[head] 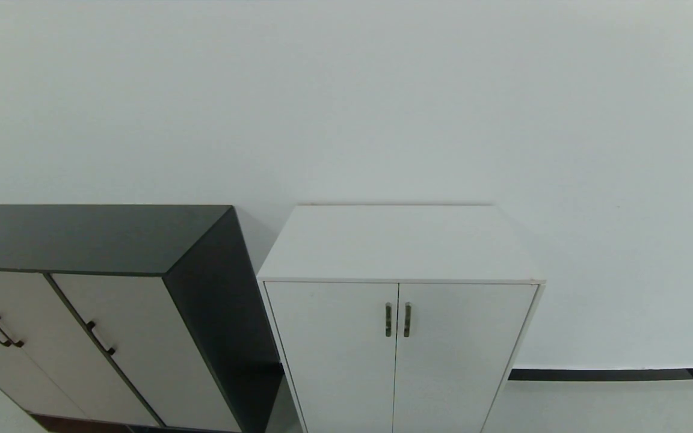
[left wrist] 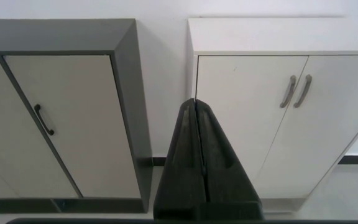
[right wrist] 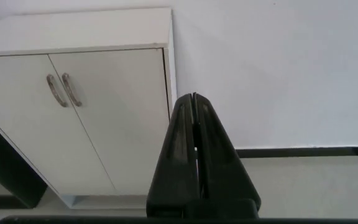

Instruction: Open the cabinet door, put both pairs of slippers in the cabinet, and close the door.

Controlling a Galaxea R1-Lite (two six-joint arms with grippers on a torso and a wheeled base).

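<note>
A white two-door cabinet [head: 397,355] stands against the wall, both doors shut, with two metal handles [head: 397,319] side by side at the centre seam. The cabinet [left wrist: 278,118] also appears in the left wrist view, where my left gripper [left wrist: 196,102] is shut with nothing in it, held back from the cabinet's left door. In the right wrist view my right gripper [right wrist: 194,98] is shut and empty, off the right side of the cabinet [right wrist: 86,112], clear of its handles [right wrist: 64,90].
A black cabinet with light doors [head: 106,313] stands just left of the white one, angled, with dark handles [head: 100,338]. A white wall [head: 503,120] is behind both. Bare light floor [head: 593,409] lies to the right, with a dark baseboard [head: 599,374].
</note>
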